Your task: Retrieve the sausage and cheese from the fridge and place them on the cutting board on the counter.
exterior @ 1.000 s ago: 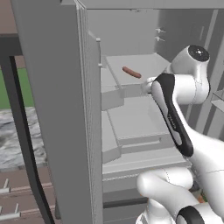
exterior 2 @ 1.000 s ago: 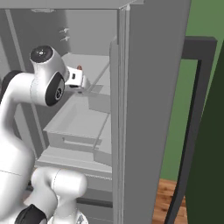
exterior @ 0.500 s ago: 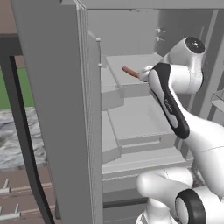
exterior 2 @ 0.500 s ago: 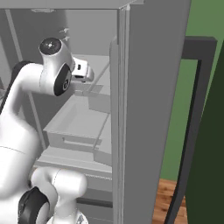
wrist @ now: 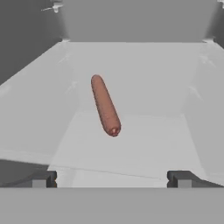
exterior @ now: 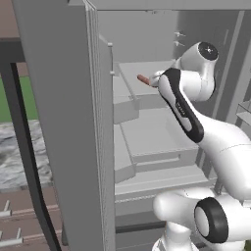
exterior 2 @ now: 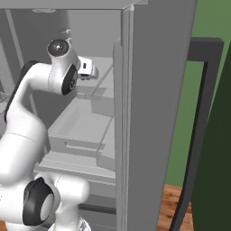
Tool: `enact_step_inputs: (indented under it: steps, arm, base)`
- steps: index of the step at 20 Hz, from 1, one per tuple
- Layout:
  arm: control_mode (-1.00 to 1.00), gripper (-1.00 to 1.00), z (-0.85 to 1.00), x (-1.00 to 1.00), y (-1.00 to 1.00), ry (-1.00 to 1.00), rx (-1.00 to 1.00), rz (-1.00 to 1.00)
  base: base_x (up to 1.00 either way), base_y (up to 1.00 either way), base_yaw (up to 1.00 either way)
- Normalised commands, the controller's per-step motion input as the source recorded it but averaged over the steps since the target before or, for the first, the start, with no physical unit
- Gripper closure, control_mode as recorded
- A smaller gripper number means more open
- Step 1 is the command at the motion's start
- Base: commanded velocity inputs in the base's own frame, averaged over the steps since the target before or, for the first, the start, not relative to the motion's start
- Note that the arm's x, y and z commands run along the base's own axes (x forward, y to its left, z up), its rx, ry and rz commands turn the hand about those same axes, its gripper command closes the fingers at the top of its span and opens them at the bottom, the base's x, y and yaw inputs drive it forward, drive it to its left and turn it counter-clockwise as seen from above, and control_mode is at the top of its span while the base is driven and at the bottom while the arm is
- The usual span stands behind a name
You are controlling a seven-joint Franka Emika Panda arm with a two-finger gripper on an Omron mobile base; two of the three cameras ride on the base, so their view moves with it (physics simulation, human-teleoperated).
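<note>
The fridge [exterior: 59,122] stands open, its grey door edge [exterior 2: 153,113] at my right. The sausage [wrist: 105,105], a reddish-brown link, lies on a pale upper shelf [wrist: 131,148] with one end pointing at the hand. My gripper [wrist: 111,179] is open just short of it, one dark fingertip [wrist: 43,178] far to each side and nothing between them. From the left base view, the sausage [exterior: 143,79] pokes out just left of my hand. The cheese and the cutting board are out of view. A strip of marbled counter [exterior: 14,157] shows at the far left.
Grey shelf walls [wrist: 35,100] close in on both sides of the sausage. Below the shelf sit grey fridge bins [exterior: 152,137]. Brown drawers with silver handles [exterior: 10,235] lie under the counter. A dark frame [exterior 2: 198,135] and green wall stand to the right.
The arm has lifted and reached further into the upper shelf, bringing the hand right up to the sausage's near end. The jaws have stayed open and the sausage has not moved.
</note>
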Motion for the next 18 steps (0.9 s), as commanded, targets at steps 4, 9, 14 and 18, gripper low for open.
enact_step_inputs:
  steps: [4,9,14,18]
  arm:
    - [-1.0,-1.0,0.0,0.38,0.21,0.0,0.0,0.05]
    - [-1.0,-1.0,-0.02,0.6,0.07,0.07,-0.01,0.1]
    - [-1.0,-1.0,-0.12,0.81,0.0,0.1,-0.06,0.12]
    - [-1.0,-1.0,-0.16,0.73,0.0,0.08,-0.09,0.08]
  base:
    - [0.0,0.0,0.0]
    - [0.0,0.0,0.0]
    - [0.0,0.0,0.0]
    - [0.0,0.0,0.0]
